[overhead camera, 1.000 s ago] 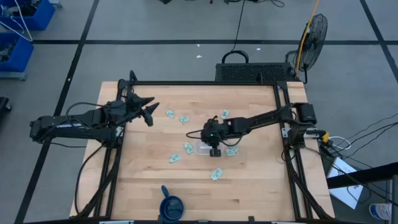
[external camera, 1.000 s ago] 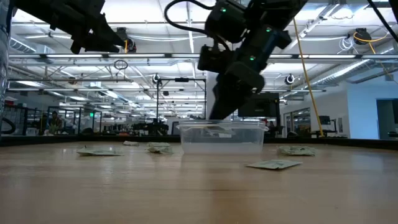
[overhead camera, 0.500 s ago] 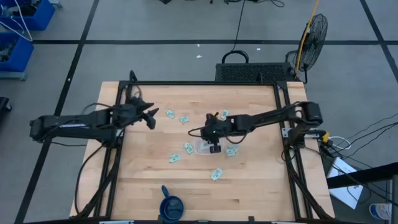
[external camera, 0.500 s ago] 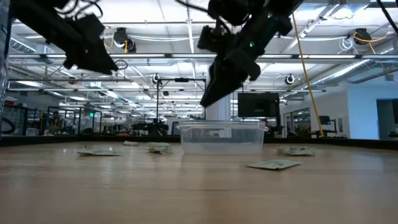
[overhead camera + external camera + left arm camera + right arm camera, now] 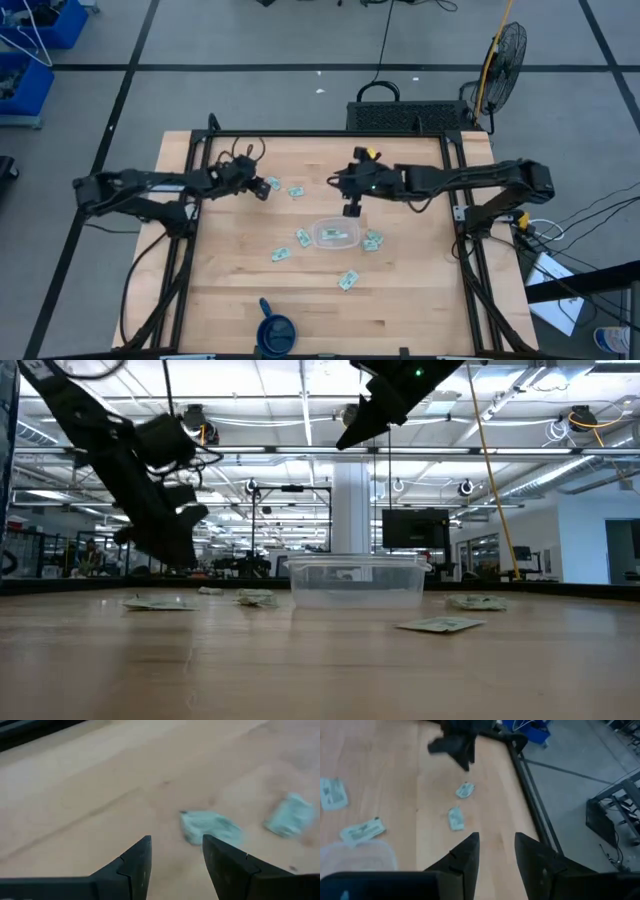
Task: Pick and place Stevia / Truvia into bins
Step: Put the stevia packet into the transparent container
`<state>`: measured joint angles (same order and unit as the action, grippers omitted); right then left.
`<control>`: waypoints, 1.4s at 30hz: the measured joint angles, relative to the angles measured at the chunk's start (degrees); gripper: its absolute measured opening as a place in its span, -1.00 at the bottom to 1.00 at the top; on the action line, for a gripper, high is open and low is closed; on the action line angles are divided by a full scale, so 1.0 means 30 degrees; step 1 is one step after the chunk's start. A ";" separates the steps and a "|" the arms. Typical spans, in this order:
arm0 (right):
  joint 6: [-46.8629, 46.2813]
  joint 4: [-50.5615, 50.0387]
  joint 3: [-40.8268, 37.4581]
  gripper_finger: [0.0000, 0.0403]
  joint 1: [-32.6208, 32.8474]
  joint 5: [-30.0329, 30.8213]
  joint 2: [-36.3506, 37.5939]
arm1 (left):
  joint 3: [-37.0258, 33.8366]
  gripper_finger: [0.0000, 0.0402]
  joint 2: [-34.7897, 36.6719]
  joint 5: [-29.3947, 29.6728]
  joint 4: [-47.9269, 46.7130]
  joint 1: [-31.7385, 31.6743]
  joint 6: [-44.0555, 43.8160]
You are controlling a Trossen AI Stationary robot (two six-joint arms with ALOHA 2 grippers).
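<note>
Several pale green-and-white Stevia sachets lie flat on the wooden table: one [image 5: 273, 183] at the far left with another [image 5: 296, 191] beside it, and others [image 5: 303, 238] [image 5: 373, 241] [image 5: 348, 281] around the clear bin [image 5: 322, 240]. One sachet [image 5: 338, 236] lies inside the bin. My left gripper [image 5: 264, 189] hangs open, low over the far-left sachet [image 5: 210, 826], which sits just beyond its fingertips [image 5: 175, 840]. My right gripper [image 5: 352, 209] is open with nothing between its fingers [image 5: 496, 836], raised high, on the far side of the bin.
A dark blue round cup [image 5: 277, 330] stands at the table's near edge. Black frame rails [image 5: 455, 200] run along the table's sides. In the low view the bin [image 5: 355, 582] stands mid-table with sachets [image 5: 160, 603] [image 5: 440, 625] either side.
My right gripper has risen from over the bin and drawn back toward the table's far edge; a sachet now shows lying in the bin. My left gripper has moved toward the table's right and down, nearing the far-left sachet.
</note>
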<state>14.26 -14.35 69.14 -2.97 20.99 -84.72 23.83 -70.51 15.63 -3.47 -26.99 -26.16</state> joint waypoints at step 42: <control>-0.2040 0.0165 -0.2173 -0.45 -0.0176 0.4539 0.0847 | 0.5550 -0.87 -0.4790 -0.1328 0.5373 0.8699 -0.1166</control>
<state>8.14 -13.86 62.62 -3.50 34.61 -82.18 40.49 -84.88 11.65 12.65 -0.89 -29.66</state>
